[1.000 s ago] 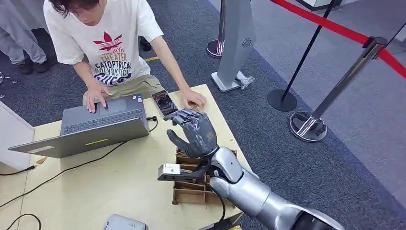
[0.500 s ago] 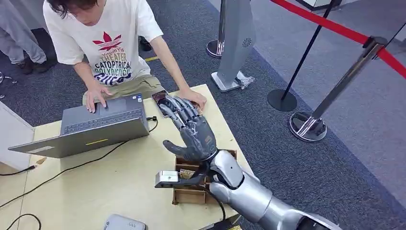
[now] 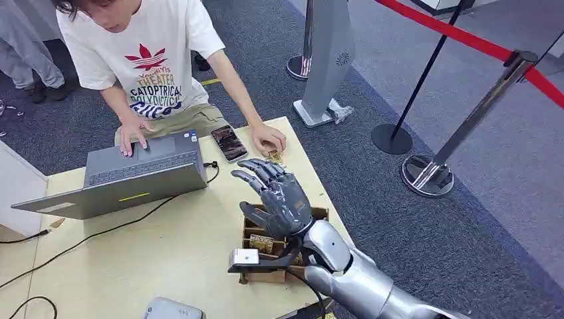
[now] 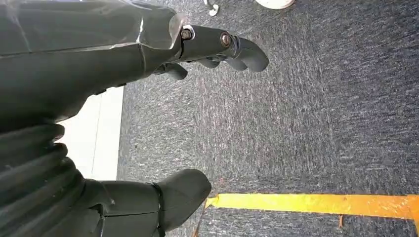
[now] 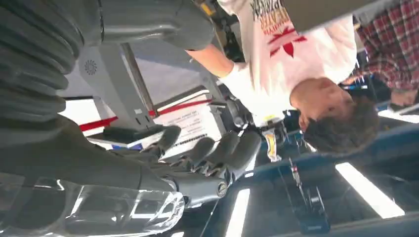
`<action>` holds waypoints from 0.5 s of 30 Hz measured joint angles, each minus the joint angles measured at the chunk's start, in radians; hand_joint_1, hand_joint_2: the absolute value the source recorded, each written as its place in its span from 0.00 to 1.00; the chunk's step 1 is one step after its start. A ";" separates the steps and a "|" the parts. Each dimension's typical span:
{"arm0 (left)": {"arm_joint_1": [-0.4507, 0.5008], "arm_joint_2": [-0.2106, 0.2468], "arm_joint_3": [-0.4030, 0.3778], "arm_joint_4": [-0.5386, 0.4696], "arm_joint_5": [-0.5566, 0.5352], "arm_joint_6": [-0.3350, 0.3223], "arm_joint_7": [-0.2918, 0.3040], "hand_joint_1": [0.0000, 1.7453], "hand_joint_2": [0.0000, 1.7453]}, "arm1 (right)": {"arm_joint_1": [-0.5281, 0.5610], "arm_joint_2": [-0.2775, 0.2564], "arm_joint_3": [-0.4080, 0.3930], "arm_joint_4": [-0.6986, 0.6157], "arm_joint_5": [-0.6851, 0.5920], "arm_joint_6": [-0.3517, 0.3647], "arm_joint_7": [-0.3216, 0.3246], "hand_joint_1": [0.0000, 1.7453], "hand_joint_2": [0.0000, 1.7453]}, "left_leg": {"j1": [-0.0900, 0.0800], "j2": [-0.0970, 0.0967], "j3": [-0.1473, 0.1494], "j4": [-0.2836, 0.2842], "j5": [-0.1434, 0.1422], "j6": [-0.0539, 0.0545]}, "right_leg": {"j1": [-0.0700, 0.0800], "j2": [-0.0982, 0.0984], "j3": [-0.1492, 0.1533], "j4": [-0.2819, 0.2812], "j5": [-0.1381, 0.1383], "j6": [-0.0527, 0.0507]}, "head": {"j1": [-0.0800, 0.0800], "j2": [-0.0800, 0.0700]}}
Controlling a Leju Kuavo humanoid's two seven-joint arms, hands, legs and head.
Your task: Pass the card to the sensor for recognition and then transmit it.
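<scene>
The person's white T-shirt [image 3: 149,60] carried a red trefoil logo — the Adidas mark — with stacked words below it. In the head view the lines "THEATER", "CATOPTRICAL" and "POLYDICTICAL" could be made out, printed in mixed colours; the small line just under the logo was too blurred to read. In the right wrist view the same shirt [image 5: 316,44] showed the red logo turned over. A white board [image 5: 190,129] behind the fingers bore lines of print — too small to read.
</scene>
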 joint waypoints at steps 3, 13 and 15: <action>0.000 0.000 0.002 0.000 0.000 -0.001 0.000 0.00 1.00 | 0.015 -0.005 0.002 -0.008 -0.001 0.021 0.000 0.53 1.00 | 0.000 0.000 0.000 0.000 0.000 0.000 | 0.000 0.000 0.000 0.000 0.000 0.000 | 0.000 0.000; 0.000 0.000 0.018 0.000 0.002 0.000 0.000 0.00 1.00 | 0.018 -0.006 0.019 -0.009 -0.035 0.100 -0.017 0.44 1.00 | 0.000 0.000 0.000 0.000 0.000 0.000 | 0.000 0.000 0.000 0.000 0.000 0.000 | 0.000 0.000; 0.000 0.000 0.018 0.000 0.002 0.000 0.000 0.00 1.00 | 0.014 -0.006 0.026 -0.002 -0.037 0.107 -0.018 0.44 1.00 | 0.000 0.000 0.000 0.000 0.000 0.000 | 0.000 0.000 0.000 0.000 0.000 0.000 | 0.000 0.000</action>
